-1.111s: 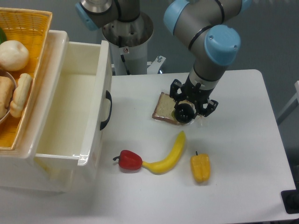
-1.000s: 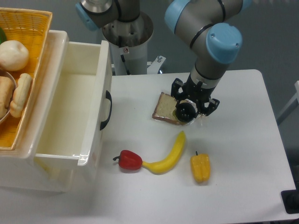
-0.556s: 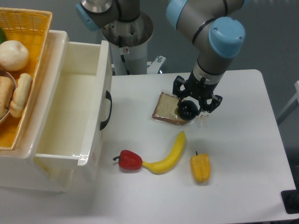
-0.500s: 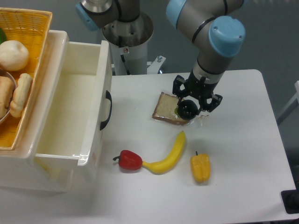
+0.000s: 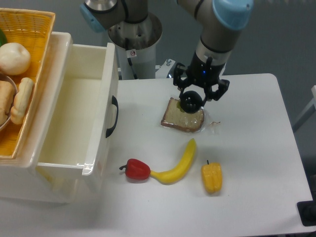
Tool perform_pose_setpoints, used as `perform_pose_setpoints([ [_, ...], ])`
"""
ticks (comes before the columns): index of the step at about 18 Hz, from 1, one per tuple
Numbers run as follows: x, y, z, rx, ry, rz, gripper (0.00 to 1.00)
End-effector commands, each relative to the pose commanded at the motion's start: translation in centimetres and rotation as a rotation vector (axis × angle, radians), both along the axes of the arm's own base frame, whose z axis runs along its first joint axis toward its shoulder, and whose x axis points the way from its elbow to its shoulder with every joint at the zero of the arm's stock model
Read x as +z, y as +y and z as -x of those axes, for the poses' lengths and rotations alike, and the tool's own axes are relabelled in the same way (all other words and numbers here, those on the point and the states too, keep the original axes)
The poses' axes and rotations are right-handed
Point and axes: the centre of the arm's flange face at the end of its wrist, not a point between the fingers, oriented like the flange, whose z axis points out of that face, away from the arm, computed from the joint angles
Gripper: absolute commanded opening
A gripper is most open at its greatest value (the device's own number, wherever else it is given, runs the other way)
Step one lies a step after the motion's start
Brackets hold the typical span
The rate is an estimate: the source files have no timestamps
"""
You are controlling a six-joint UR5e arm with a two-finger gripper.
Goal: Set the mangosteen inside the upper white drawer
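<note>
The mangosteen, small, round and almost black, hangs in the air over the slice of bread. My gripper is shut on it from above, fingers on either side. The upper white drawer stands pulled open at the left, its black handle facing the table, and its inside looks bare. The gripper is well to the right of the drawer, above the table's back middle.
A red pepper, a banana and a yellow pepper lie in a row near the table's front. A yellow wicker basket with food sits on top at the far left. The robot base stands behind.
The gripper has risen with the mangosteen and shifted left and back, from the bread's right edge to above the slice.
</note>
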Motion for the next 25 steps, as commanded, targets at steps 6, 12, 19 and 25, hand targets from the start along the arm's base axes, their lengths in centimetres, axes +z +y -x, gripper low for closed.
perform_pose_setpoints([
  [6,3.1,0.5,-4.7,0.067,-0.059,-0.063,0.19],
  [12,6.5,2.1,-10.8,0.139,-0.120,-0.142,0.19],
  [19,5.6,5.0,-15.6,0.114,-0.167,-0.109,0.23],
  [25,5.1,6.4,-18.3,0.087,-0.182,-0.093,0.28],
])
